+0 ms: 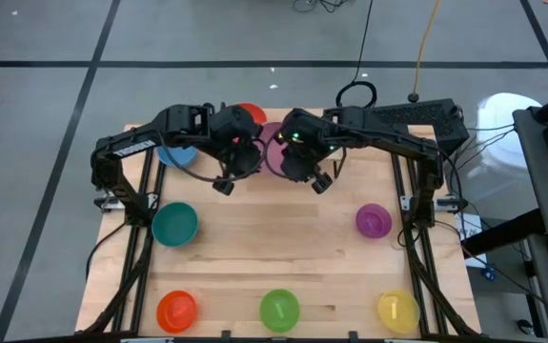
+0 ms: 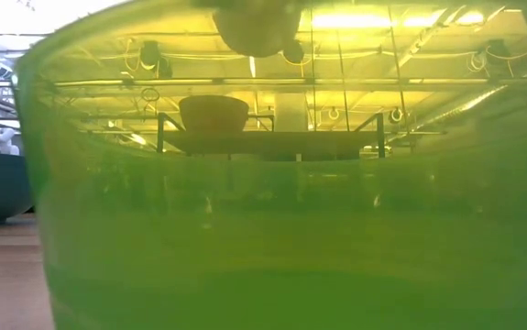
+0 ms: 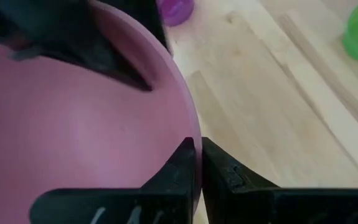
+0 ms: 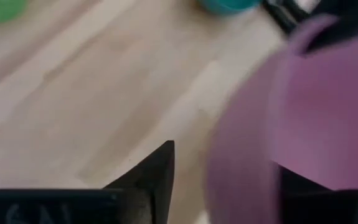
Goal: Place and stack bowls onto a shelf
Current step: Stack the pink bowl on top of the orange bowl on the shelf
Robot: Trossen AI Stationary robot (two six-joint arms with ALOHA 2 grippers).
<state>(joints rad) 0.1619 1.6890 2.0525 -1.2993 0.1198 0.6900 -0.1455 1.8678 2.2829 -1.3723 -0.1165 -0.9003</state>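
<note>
The left gripper [image 3: 197, 168] is closed to a narrow slit on the rim of the pink bowl [image 3: 73, 124], one finger inside the wall and one outside. The right gripper [image 1: 304, 164] sits just beside it at the far middle of the tabletop [image 1: 283, 233]; in the right wrist view one finger [image 4: 157, 168] stands clear to one side of the same pink bowl's wall and the other finger is hidden behind the bowl, and the gripper is partly open. Both grippers thus meet at one bowl, held between them above the far edge, with the left arm clearly carrying it. The shelf [image 2: 272, 139] lies directly beneath and behind this pair; a red bowl [image 1: 248, 115] and a blue bowl [image 1: 176, 152] already rest in that zone. The likely next move is a short descent onto the shelf. The teal bowl [image 1: 174, 225], purple bowl [image 1: 374, 220], orange bowl [image 1: 176, 310], green bowl [image 1: 279, 309] and yellow bowl [image 1: 396, 309] remain on the tabletop, well apart from both grippers.
</note>
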